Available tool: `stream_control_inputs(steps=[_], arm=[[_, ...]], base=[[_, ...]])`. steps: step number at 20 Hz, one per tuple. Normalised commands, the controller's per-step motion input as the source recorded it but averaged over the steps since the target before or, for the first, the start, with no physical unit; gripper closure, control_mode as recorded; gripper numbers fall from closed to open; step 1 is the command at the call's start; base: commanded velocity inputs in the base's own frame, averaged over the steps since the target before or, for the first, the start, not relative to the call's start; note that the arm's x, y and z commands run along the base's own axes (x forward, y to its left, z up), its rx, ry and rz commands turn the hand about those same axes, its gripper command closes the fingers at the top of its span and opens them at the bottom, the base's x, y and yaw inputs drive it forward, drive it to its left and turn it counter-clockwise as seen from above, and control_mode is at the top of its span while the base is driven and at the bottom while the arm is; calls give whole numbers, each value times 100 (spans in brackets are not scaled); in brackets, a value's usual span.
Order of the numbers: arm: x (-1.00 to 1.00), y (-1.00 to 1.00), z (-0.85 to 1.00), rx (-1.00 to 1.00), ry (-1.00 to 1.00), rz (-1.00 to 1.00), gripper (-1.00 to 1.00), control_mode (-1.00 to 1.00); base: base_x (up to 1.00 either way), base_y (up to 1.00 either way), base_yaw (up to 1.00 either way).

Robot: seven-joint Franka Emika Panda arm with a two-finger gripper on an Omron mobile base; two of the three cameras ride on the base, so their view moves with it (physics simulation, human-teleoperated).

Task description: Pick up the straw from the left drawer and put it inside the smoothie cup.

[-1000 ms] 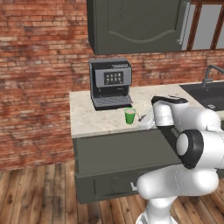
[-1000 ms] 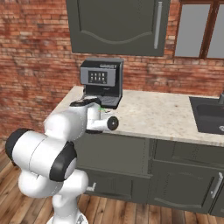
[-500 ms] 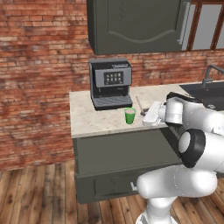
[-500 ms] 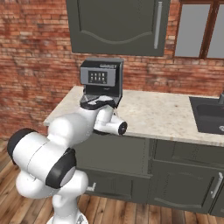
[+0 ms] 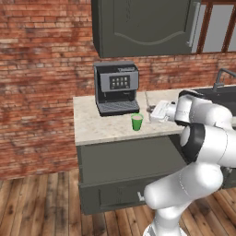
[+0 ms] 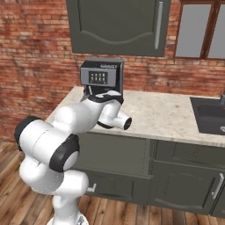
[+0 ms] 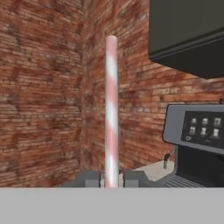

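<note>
Brick wall all around the back, with a pale stone tabletop [image 5: 99, 126] running across the middle of both base views and dark cabinets above and below it. You've got the coffee machine [image 5: 116, 87] sitting at the back of that tabletop, center of the left base view, and the green cup [image 5: 136, 121] stands just in front of it, a bit to the right, pink at the top.

Your claw [image 7: 111, 178] is clamped on the straw [image 7: 111, 109]. In the hand view the two dark tips pinch it at the bottom center, and the pink-and-white striped stick runs straight up the middle of the frame against the brick. The coffee machine's screen shows at the right edge there.

From the left base view the white hand sits right of the cup, above the tabletop's front edge, and you can just make out a thin pale line at the claw [image 5: 148, 109]. The cup itself is clear of the claw.
</note>
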Motion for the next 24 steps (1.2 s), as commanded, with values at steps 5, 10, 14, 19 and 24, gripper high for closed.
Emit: stream_control_inputs(steps=[5, 10, 14, 19, 24], arm=[[27, 0, 2, 15, 0, 10, 100, -100], [18, 0, 0, 4, 0, 22, 100, -100], [29, 0, 0, 3, 0, 28, 100, -100], [31, 0, 0, 2, 0, 25, 100, -100], [29, 0, -11, 2, 0, 17, 100, -100]], base=[[0, 0, 0], [0, 0, 0], [0, 0, 0], [0, 0, 0], [0, 0, 0]])
